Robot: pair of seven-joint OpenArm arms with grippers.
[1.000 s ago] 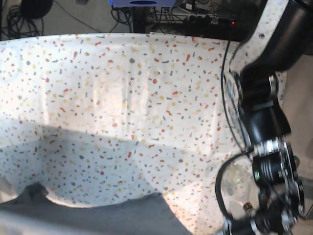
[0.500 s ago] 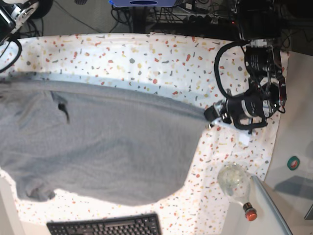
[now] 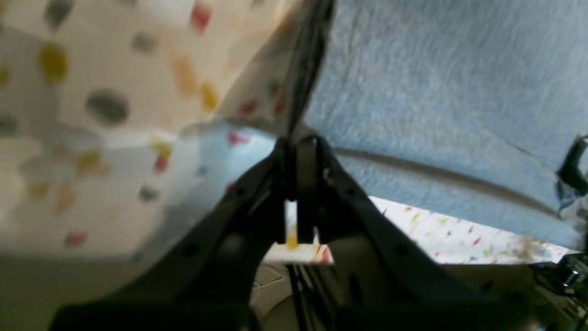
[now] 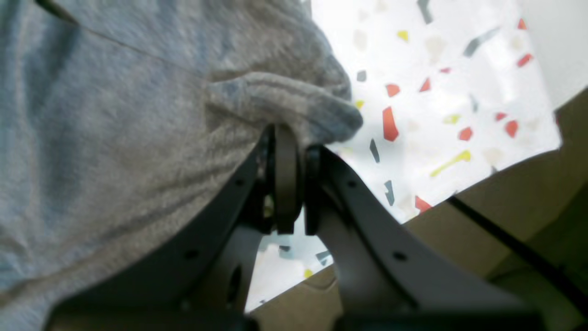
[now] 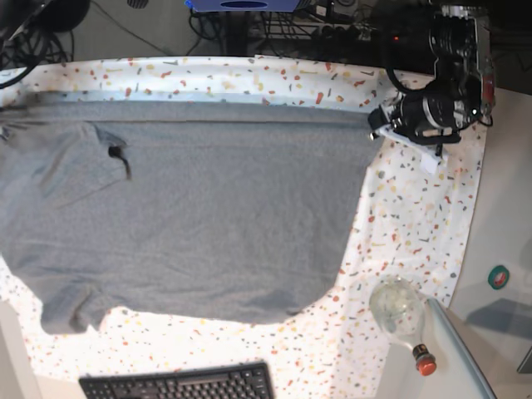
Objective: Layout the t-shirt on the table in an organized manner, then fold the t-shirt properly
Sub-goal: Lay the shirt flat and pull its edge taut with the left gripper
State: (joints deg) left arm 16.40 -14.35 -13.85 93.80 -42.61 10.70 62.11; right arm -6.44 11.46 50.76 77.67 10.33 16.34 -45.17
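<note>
From my station I see the t-shirt (image 5: 191, 216) spread wide across the speckled tabletop (image 5: 416, 224), its far edge pulled into a straight line near the tabletop's far edge and its near edge curving above the keyboard (image 5: 179, 384). My left hand (image 5: 376, 125) sits at the shirt's far corner on the side of the glass bottle (image 5: 401, 312), the arm reaching in low from beyond that corner with its black wrist body standing almost upright over the cloth. In the left wrist view the hand (image 3: 294, 142) has its two dark fingers (image 3: 308, 174) pressed together, pinching the thin edge of the shirt (image 3: 436, 92) held up above the tabletop (image 3: 92, 115). My right hand is only partly in the base view, at its left edge, past the shirt's opposite end by the sleeve. In the right wrist view that hand (image 4: 290, 138) is closed too, its fingers (image 4: 285, 174) clamped on a bunched fold of the shirt (image 4: 138, 138), with the flecked tabletop (image 4: 436, 92) showing just beside the fold.
</note>
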